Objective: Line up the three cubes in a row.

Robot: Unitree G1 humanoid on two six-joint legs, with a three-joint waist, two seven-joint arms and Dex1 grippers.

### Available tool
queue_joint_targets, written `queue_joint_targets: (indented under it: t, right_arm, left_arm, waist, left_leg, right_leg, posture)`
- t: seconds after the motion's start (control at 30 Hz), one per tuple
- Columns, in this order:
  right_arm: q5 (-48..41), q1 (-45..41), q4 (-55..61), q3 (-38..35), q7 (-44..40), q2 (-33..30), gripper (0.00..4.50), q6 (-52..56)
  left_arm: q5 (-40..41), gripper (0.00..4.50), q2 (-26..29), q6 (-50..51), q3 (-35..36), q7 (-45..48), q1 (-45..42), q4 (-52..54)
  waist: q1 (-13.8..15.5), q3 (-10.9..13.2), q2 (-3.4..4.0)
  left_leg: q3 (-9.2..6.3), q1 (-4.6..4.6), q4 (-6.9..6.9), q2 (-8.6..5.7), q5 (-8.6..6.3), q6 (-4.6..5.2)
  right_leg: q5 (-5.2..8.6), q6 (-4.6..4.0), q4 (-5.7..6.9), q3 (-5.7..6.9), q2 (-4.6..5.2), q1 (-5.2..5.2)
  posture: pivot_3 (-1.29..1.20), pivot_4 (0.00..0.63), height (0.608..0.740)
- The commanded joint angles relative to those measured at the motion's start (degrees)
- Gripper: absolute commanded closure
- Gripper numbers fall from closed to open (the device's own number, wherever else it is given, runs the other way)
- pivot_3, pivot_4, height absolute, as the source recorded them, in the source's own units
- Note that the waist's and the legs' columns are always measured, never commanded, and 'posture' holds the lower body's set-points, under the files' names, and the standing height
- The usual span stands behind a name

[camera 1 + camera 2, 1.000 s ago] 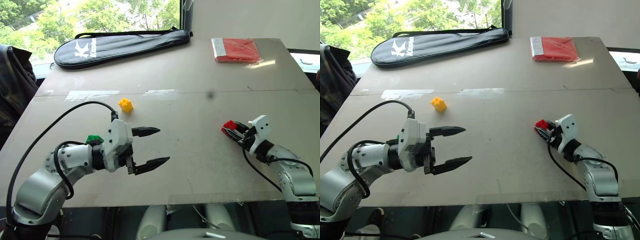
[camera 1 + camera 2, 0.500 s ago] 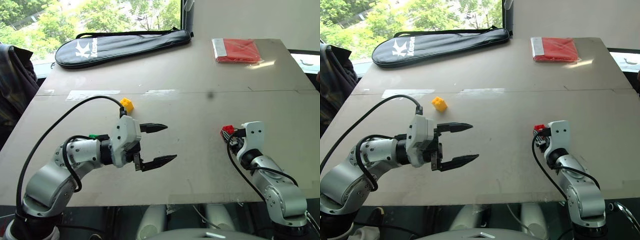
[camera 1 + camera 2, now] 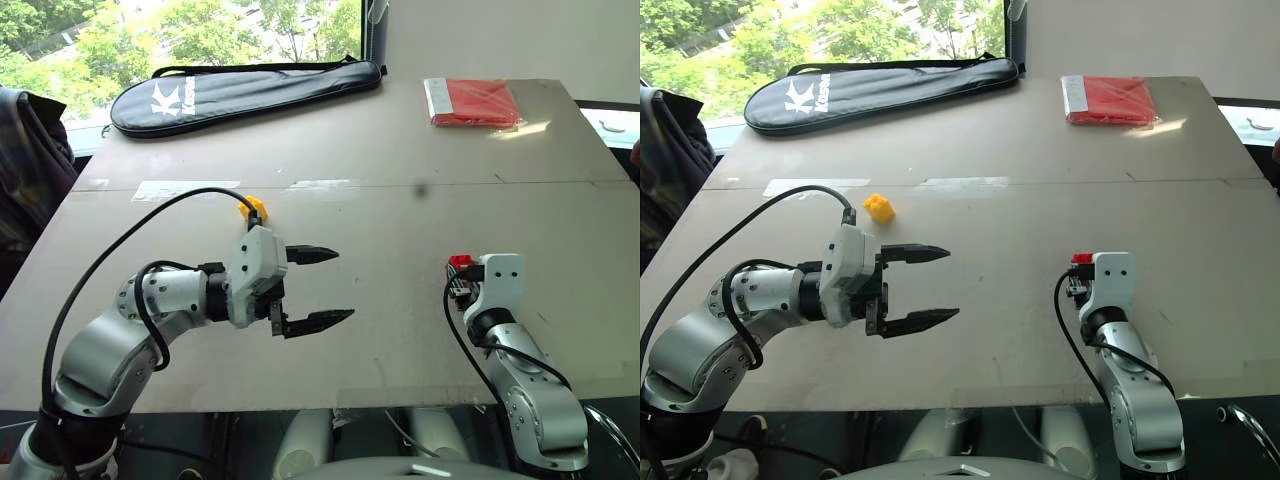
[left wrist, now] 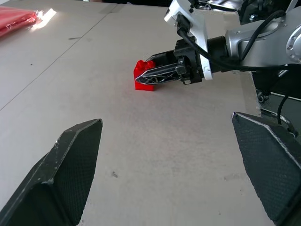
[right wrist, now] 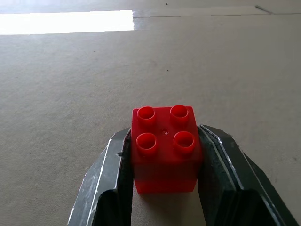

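Here, the right end effector pinches the red cube by two opposite flat sides, studs up, at or just above the table on the robot's right. The left end effector hangs spread and empty over the middle of the table, its fingers pointing across toward the right arm. The yellow cube sits on the table just beyond the left wrist, well apart from the red one. The green cube cannot be made out; if it lies behind the left arm, that arm covers it.

The cubes look like hard, light plastic: stiff under a squeeze, unlikely to break, but smooth enough to slip or twist out of a loose or off-centre hold. The flat side walls look the best place to grip, as the right fingers now do, squarely across the middle of the body; the studded top offers little purchase.

At the table's far edge lie a black racket bag and a red packet, both well clear of the cubes. The bare table between red and yellow looks open, so the left arm and its black cable, which loops close by the yellow cube, seem the only likely obstacles to forming a row.
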State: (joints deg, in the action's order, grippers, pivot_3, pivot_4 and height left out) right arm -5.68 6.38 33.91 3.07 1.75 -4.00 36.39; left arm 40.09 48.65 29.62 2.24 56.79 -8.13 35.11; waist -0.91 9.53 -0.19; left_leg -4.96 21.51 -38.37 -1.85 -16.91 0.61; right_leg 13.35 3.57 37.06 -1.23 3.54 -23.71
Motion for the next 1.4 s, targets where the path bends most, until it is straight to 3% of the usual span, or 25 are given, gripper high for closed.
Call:
queue_joint_targets:
  t: [0.03,0.37,0.43,0.47,0.6,1.07,1.23,1.4]
  right_arm:
    - [1.05,0.66,-1.55,-0.67,0.42,0.02,3.2,-0.57]
    - [1.26,0.53,-2.02,-0.88,-0.11,-0.42,3.2,-1.12]
    - [1.33,0.48,-1.97,-0.96,-0.12,-0.46,2.19,-1.0]
    - [1.37,0.45,-1.91,-0.95,-0.17,-0.49,2.05,-0.87]
    - [1.4,0.29,-1.93,-0.94,-0.62,-0.67,0.01,-0.76]
    - [-0.53,1.23,1.41,-1.83,-5.25,-3.18,0.01,-1.56]
    - [-7.49,5.13,8.5,-6.35,-17.81,-13.2,0.01,-1.13]
    - [-20.42,7.56,8.85,-19.02,-35.69,-28.02,0.01,-0.74]
  left_arm:
    - [2.38,0.0,1.4,-0.82,2.42,4.16,0.36,0.06]
    - [-2.43,0.0,0.69,-4.22,0.97,5.5,-0.84,-2.83]
    - [-2.87,0.0,0.5,-4.48,0.92,5.63,-0.92,-3.2]
    - [-3.05,0.0,0.43,-4.59,0.91,5.72,-0.95,-3.34]
    - [-3.44,0.0,0.2,-4.93,0.8,5.76,-0.89,-3.6]
    - [-2.64,0.0,-0.09,-4.51,2.38,5.3,0.97,-3.19]
    - [-0.65,0.0,-0.94,-4.56,6.65,4.04,7.57,-1.44]
    - [-0.94,0.0,-3.69,-5.63,10.67,0.36,14.44,0.51]
  waist:
    - [0.0,-0.01,-0.01]
    - [0.01,-0.03,-0.02]
    - [0.01,-0.03,-0.03]
    - [0.03,-0.03,-0.02]
    - [-0.07,-0.01,0.0]
    - [-0.09,-0.01,0.01]
    - [-0.15,0.01,0.04]
    - [0.07,0.01,-0.01]
  left_leg:
    - [0.01,-0.01,0.0,0.0,0.0,0.0]
    - [0.01,-0.07,-0.01,0.0,0.01,0.0]
    - [0.01,-0.07,-0.01,0.0,0.01,0.0]
    - [0.01,-0.07,0.0,0.0,0.01,0.0]
    - [0.02,-0.07,0.0,0.01,0.01,0.0]
    - [0.02,-0.07,0.01,0.02,0.0,0.01]
    - [0.03,-0.06,0.03,0.04,-0.11,0.2]
    - [0.03,-0.07,-0.01,0.04,-0.15,0.28]
  right_leg:
    - [0.0,0.0,0.0,-0.01,0.0,0.0]
    - [0.0,0.0,0.02,-0.02,-0.02,0.04]
    - [0.0,0.0,0.03,-0.03,-0.02,0.04]
    - [0.0,0.0,0.03,-0.03,-0.02,0.04]
    - [0.0,0.0,0.07,-0.04,-0.02,0.02]
    - [0.0,0.0,0.07,-0.04,-0.02,0.01]
    - [0.01,0.01,0.05,-0.06,-0.01,0.01]
    - [0.0,0.02,-0.01,-0.03,0.03,0.1]
  posture:
    - [0.0,0.15,0.74]
    - [0.0,0.15,0.74]
    - [0.0,0.15,0.74]
    - [0.0,0.15,0.74]
    - [0.0,0.15,0.74]
    - [0.0,0.15,0.74]
    - [0.0,0.15,0.74]
    - [0.0,0.15,0.74]
